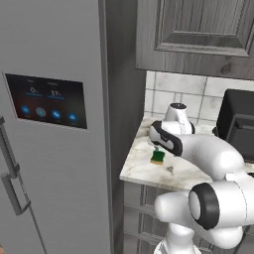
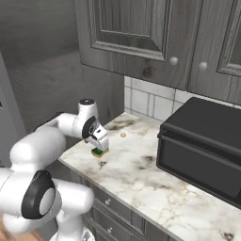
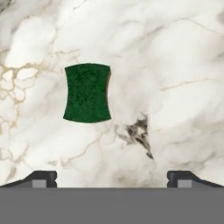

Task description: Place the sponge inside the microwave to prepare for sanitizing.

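- The fridge point(image 1: 49, 149) fills the room's left side: flat brushed grey steel, a dark touch panel glowing with blue icons, a bar handle at about 8 o'clock in the left base view.
- Wall cabinets point(image 2: 141, 33) hang overhead, grey wood grain with raised panels and small round knobs.
- The counter point(image 2: 141, 179) is white marble, glossy, veined in tan and brown with dark blotches; grey drawers sit below it and pale square tiles point(image 2: 141, 101) back it.
- The microwave point(image 2: 202, 146) is a big matte black box resting on the counter at 3 o'clock in the right base view, door closed.
- The gripper point(image 3: 112, 179) hangs above the counter pointing down, fingers spread wide with nothing between them.
- The sponge point(image 3: 87, 92) lies flat on the marble, dark green, rough-topped, a rectangle with slightly pinched sides; it sits just under the hand, at 11 o'clock in the hand view, well apart from the microwave.
- A small tan crumb-like spot point(image 2: 123, 135) lies near the wall.
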